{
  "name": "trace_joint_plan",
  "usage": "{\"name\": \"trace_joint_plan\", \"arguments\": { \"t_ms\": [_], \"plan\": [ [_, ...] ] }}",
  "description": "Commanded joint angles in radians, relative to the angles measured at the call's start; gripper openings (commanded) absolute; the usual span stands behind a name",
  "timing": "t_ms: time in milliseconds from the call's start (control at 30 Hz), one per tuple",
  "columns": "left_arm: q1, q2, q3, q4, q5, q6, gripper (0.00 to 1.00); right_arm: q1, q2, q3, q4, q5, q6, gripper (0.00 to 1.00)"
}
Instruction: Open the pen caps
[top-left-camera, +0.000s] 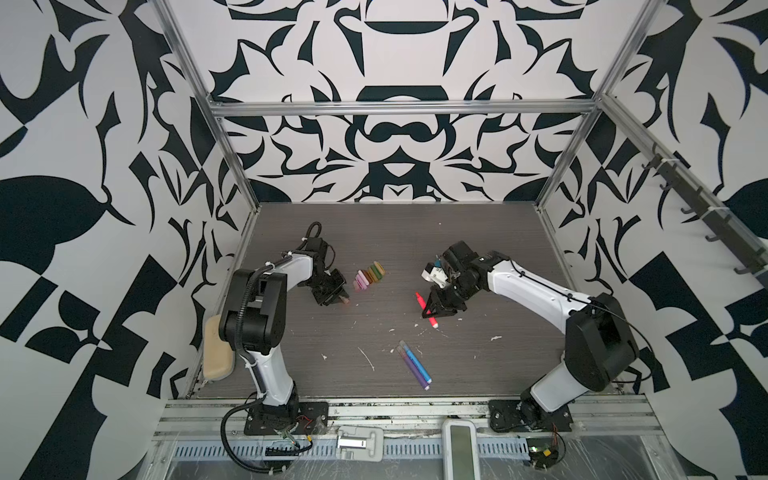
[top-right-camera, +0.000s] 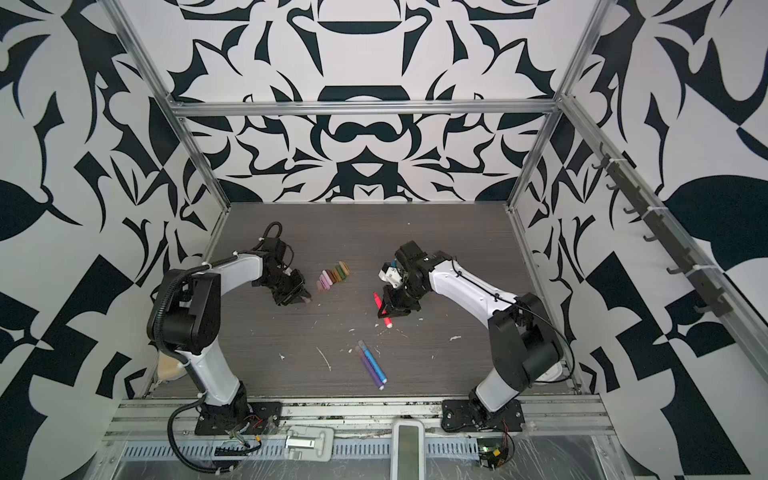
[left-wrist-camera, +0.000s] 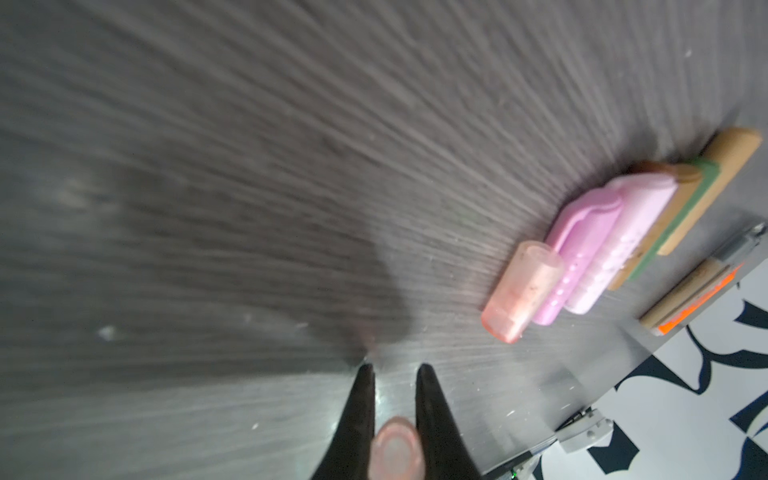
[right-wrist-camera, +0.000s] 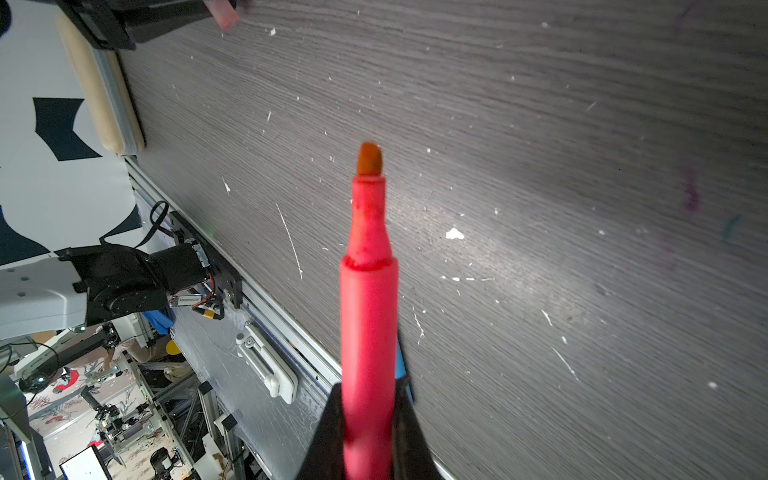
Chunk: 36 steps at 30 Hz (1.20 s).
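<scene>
I am looking into a robotics lab cell: an aluminium frame (top-left-camera: 399, 109) is boxing in the grey table (top-left-camera: 374, 232), and black-and-white patterned panels (top-left-camera: 399, 54) are standing behind and on both sides of that table. Two white-and-black arms (top-left-camera: 523, 286) are sitting bolted to a slotted rail (top-left-camera: 415, 419) along the table's near edge. Past that edge, in the right wrist view, a monitor (right-wrist-camera: 85, 463) is glowing among more framed rigs (right-wrist-camera: 108, 415).

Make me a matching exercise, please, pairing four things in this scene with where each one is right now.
Things:
1 red pen
2 row of caps
3 blue and purple pens
4 pencil case

Places:
A at the table's left edge
B in the right gripper
C lined up mid-table
D lying together near the table's front edge

Pairs: 1-B, 2-C, 3-D, 4-A.
</scene>
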Motion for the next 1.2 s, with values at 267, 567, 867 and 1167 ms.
{"name": "trace_joint_plan", "arguments": {
  "t_ms": [267, 567, 867, 1167],
  "plan": [
    [-0.001, -0.06, 0.016, -0.039, -0.031, 0.01, 0.51, -0.004, -0.043, -0.004, 0.006, -0.008, 0.014, 0.0],
    [-0.001, -0.08, 0.027, -0.041, -0.034, 0.005, 0.51, -0.005, -0.038, 0.008, 0.0, -0.009, 0.009, 0.0],
    [-0.003, -0.073, -0.029, 0.063, 0.05, -0.09, 0.46, -0.004, -0.043, 0.016, -0.011, -0.007, 0.0, 0.0],
    [-0.002, -0.125, -0.017, 0.062, 0.024, -0.095, 0.48, -0.236, -0.117, 0.059, -0.035, 0.155, -0.003, 0.0]
  ]
}}
